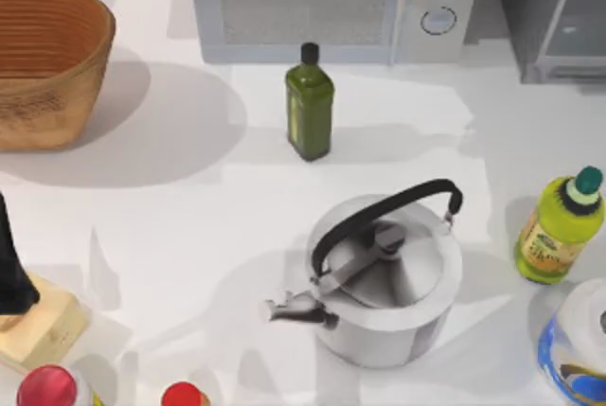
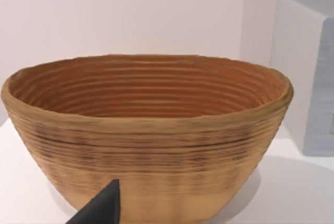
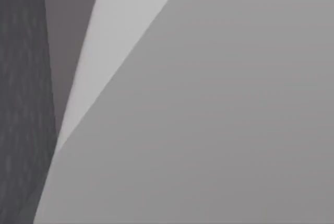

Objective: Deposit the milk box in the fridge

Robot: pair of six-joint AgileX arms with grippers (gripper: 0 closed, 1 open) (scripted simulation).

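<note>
**Milk box not placed for sure; fridge at 1 o'clock corner**

Top view, counter (image 1: 189,236) white; fridge (image 1: 554,8) sits at the 1–2 o'clock corner, dark grey w/ a pale framed edge, just beside the microwave (image 1: 312,4) at 12 o'clock; microwave's two round knobs face the fridge side.

Milk box: can't tell for sure where it is; a white-topped blue container (image 1: 576,344) stands at the 4–5 o'clock corner, cut by the frame edge, and I can't tell if that's it; it's well apart from the fridge, w/ the yellow-green bottle (image 1: 557,231) (teal cap, upright) between them at approx 3–4 o'clock.

Other stuff: dark green bottle (image 1: 309,108) upright near centre, toward 12 o'clock, in front of the microwave; steel kettle (image 1: 383,278) w/ black handle at approx 5 o'clock, spout pointing to 9 o'clock; woven basket (image 1: 47,65) at 10 o'clock; two red caps (image 1: 47,387) at 7 o'clock, at the frame edge.

My left end effector (image 2: 99,208): a dark tip in the left wrist view, near the basket's outer wall, microwave's side farther off; released or clenched, can't tell.

My right end effector: state can't tell; right wrist view has flat grey planes close up, a dark textured one beside a pale strip; can't tell what they belong to.
</note>
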